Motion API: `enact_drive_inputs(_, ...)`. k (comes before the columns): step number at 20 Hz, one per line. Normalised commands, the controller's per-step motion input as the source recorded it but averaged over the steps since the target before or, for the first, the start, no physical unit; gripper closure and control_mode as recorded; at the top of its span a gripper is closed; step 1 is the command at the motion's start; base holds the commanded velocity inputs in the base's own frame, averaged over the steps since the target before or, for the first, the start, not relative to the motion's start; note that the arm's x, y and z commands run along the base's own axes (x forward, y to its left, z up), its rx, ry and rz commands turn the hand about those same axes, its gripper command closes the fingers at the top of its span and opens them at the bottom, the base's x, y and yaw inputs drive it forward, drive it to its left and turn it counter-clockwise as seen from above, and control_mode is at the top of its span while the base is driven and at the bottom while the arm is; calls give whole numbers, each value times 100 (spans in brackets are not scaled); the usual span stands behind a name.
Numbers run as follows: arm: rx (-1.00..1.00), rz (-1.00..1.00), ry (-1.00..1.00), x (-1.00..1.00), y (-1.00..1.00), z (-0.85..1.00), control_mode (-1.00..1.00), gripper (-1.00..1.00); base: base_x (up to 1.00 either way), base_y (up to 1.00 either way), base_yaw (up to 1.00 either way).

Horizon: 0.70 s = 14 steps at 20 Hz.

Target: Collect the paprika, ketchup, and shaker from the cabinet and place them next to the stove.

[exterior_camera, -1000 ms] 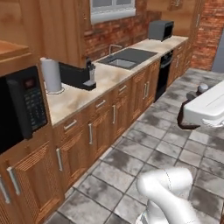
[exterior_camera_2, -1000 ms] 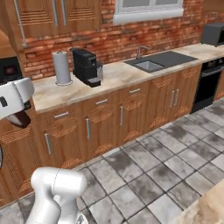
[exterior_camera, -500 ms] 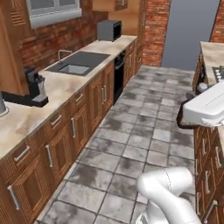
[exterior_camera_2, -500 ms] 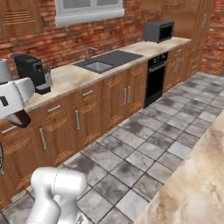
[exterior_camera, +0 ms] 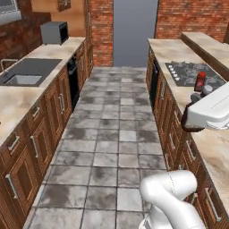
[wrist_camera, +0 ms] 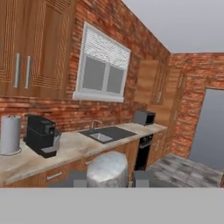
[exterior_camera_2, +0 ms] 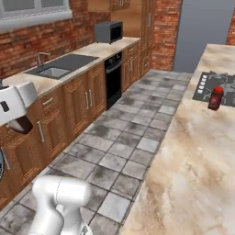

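The paprika [exterior_camera_2: 215,97] is a dark red-brown jar with a bright red cap, standing at the edge of the dark grey stove [exterior_camera_2: 215,85], whose grates make black crosses. The desk [exterior_camera_2: 193,174] under them is mottled beige and tan, like marble. The floor [exterior_camera: 112,134] is grey stone tile with darker blotches. Walls are red brick [wrist_camera: 131,43]. Cabinet doors [exterior_camera_2: 87,98] are warm brown wood with silver handles. The sink [exterior_camera_2: 55,71] is grey, the microwave [exterior_camera_2: 109,32] dark grey, the coffee machine [wrist_camera: 40,135] black. At six o'clock in the hand view, the dark grey fingers [wrist_camera: 144,178] flank a shiny, speckled silver cap [wrist_camera: 107,168].
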Motion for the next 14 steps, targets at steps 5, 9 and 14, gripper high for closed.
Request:
enact_drive_inputs(5, 0, 0, 0, 0, 0, 0, 100, 100, 26, 28, -51)
enact_drive_inputs(9, 0, 0, 0, 0, 0, 0, 100, 100, 14, 48, -51)
enact_drive_inputs(14, 0, 0, 0, 0, 0, 0, 100, 100, 9, 67, -49)
